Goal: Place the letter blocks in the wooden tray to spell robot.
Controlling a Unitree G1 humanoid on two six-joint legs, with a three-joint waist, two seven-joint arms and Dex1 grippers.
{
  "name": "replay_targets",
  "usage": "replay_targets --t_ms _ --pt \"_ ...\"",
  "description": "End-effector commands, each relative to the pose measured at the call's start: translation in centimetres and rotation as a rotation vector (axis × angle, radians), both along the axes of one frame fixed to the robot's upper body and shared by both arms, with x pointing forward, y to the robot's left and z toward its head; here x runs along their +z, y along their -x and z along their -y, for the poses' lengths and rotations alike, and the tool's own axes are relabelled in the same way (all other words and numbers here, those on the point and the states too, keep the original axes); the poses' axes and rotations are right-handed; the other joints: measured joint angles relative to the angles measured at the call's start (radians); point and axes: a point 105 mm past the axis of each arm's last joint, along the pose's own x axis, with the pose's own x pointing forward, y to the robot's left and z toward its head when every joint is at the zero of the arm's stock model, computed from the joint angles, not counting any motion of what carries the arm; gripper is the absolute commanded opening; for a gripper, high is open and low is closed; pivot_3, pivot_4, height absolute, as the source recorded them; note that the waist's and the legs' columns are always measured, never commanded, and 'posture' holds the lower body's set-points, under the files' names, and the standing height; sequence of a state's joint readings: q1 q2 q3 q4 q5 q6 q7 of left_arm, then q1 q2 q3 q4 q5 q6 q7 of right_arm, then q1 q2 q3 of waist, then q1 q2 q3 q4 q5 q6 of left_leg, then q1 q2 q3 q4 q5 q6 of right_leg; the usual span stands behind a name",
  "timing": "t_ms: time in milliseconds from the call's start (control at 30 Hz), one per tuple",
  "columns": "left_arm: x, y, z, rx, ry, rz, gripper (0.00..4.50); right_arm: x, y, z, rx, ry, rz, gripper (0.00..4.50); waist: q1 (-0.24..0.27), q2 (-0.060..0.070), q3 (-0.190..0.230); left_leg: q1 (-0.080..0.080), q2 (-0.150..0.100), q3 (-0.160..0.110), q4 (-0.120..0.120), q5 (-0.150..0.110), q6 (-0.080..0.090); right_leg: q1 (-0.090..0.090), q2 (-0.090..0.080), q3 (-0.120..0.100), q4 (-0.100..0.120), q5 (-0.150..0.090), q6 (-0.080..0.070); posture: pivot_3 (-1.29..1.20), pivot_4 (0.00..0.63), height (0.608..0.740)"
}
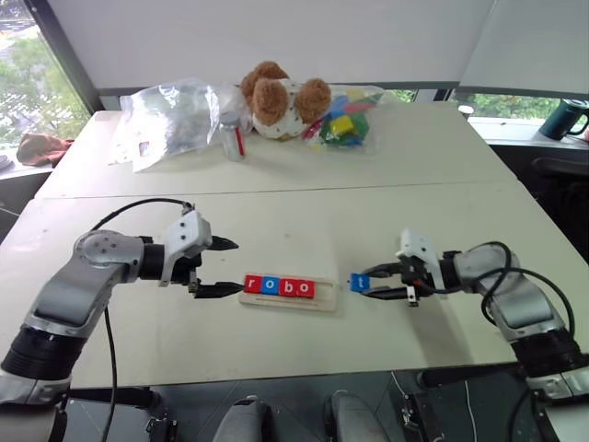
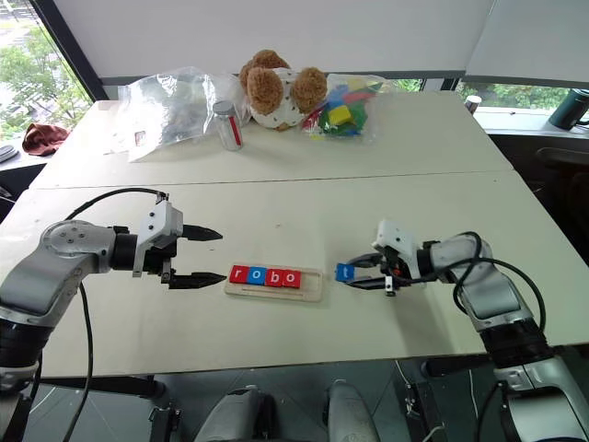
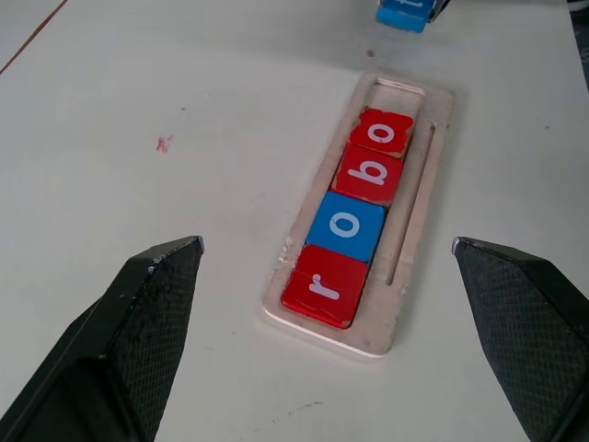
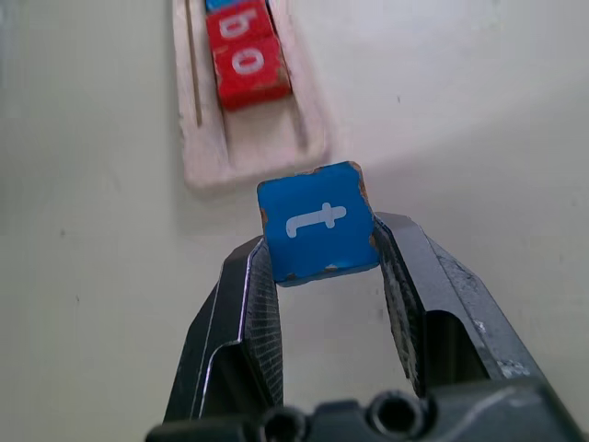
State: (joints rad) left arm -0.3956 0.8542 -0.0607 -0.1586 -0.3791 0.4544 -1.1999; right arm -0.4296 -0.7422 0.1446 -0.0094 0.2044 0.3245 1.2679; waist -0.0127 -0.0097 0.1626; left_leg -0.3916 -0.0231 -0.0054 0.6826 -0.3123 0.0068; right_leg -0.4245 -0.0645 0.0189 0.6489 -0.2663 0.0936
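Daylight from the windows (image 1: 28,83) behind brightens the pale desk (image 1: 304,198); soft shadows fall underneath the arms, and focus stays sharp.

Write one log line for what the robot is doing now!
right gripper: shut on blue t block | left gripper: open | wooden tray: r-o-b-o

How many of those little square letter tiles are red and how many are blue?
Red square letter tiles in the pale wooden tray: 3 (r, b, o)
Blue square letter tiles: 2 (o in the tray, t in the right hand)
Total: 5
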Motion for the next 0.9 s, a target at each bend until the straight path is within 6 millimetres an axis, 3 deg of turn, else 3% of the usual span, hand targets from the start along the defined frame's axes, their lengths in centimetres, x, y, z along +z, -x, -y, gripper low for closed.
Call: replay_targets --t_ms 33,333,900 --pt "0.8 0.0 0.1 -0.016 -0.012 0.045 4.5 0.5 0.1 -1.7 0.027 0.018 0.032 1.1 0.002 0.0 0.0 0.0 0.0 0.0 0.0 0.0 0.0 0.0 0.0 0.0 0.0 0.0 0.0 0.0 0.15 0.74" --pt "0.4 0.1 0.5 -0.019 -0.002 0.037 4.5 -1.0 0.1 -3.5 0.07 0.112 0.033 1.1 0.001 0.0 0.0 -0.001 -0.001 0.0 0.0 0.0 0.0 -0.001 -0.001 0.0 0.0 0.0 0.0 0.0 0.15 0.74" --pt "-0.1 0.7 1.0 -0.01 0.017 0.026 4.5 -1.3 -0.2 -5.2 0.103 0.11 0.035 1.1 0.002 0.0 0.0 -0.001 -0.001 0.0 0.0 0.0 0.0 -0.001 0.0 0.0 0.0 0.0 0.0 0.0 0.15 0.74"
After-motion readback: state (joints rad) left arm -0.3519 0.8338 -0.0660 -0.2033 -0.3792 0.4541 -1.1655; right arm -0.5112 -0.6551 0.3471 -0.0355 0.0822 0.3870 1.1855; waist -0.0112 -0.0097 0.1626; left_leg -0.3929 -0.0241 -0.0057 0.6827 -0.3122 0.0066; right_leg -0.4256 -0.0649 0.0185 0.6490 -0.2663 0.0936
